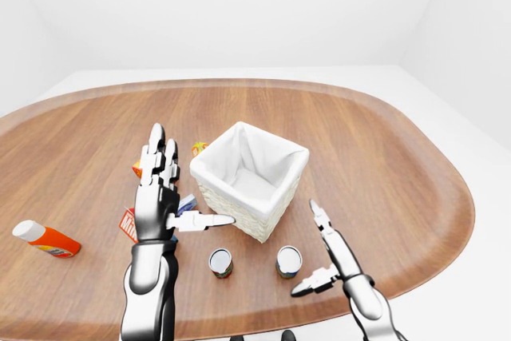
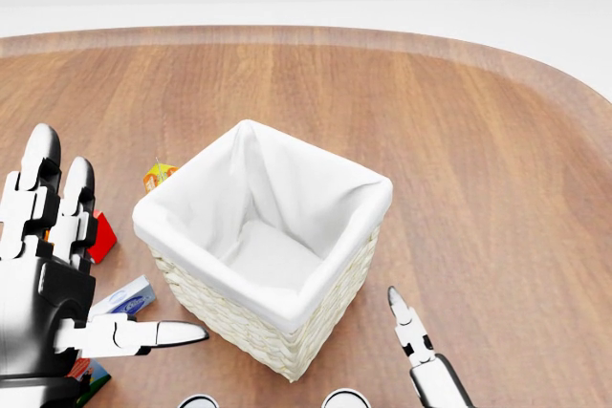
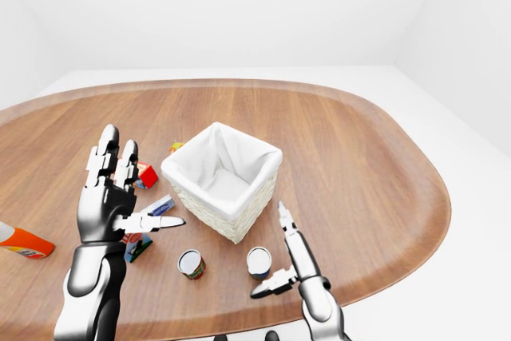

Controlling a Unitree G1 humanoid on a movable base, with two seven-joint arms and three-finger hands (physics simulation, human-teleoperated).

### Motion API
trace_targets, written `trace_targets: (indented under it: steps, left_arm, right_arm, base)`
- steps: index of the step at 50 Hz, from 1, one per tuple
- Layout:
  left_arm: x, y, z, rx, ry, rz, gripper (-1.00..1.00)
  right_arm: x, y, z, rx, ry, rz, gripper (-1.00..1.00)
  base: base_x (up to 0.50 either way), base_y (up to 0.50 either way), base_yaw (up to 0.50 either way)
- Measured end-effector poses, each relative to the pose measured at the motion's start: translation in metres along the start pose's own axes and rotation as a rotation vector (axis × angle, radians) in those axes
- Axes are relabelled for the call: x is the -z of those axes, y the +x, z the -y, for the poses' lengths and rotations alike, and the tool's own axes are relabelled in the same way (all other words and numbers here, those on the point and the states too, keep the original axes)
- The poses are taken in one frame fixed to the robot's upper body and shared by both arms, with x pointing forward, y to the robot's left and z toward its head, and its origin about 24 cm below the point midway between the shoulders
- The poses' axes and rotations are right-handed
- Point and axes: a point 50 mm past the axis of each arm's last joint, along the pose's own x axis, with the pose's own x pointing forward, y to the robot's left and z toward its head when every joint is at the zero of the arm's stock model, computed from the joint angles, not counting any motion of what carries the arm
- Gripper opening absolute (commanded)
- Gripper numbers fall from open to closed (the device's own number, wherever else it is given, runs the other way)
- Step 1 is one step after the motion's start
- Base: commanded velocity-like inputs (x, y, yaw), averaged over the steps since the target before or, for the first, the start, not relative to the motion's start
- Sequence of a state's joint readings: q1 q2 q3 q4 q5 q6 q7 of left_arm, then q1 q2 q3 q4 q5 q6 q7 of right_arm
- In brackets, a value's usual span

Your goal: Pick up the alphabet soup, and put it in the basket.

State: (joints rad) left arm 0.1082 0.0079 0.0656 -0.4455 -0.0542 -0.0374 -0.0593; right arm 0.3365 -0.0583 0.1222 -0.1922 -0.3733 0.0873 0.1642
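Looking over the wooden table (image 1: 383,141) first, I see it fill most of the left-eye view, an oval top with the white-lined wicker basket (image 1: 250,179) standing just left of centre and empty inside. My left hand (image 1: 160,197) hangs at centre-left of that view, fingers spread straight up and thumb pointing at the basket wall, holding nothing. My right hand (image 3: 289,259) sits low and right of centre in the right-eye view, also empty, its thumb reaching toward the nearer can.

Below the basket stand two small cans, upright, tops showing: one (image 1: 220,262) to the left and one (image 1: 288,261) to the right. I cannot read either label, so I cannot tell which is the alphabet soup.

I judge a soup can to be stiff, fairly heavy for its size and smooth-sided, so likely slippery. I would wrap the fingers round its mid-height wall, thumb opposite, rather than pinch the rim.
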Motion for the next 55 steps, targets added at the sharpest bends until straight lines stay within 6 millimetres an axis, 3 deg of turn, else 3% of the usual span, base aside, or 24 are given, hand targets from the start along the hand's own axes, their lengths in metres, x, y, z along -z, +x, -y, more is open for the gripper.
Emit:
trace_targets:
  steps: [55]
  left_arm:
    - [0.003, 0.000, 0.001, 0.006, 0.001, -0.002, 1.00]
  right_arm:
    - [0.040, 0.013, -0.026, -0.025, -0.063, -0.170, 1.00]
  base:
    - [0.00, 0.00, 0.00]
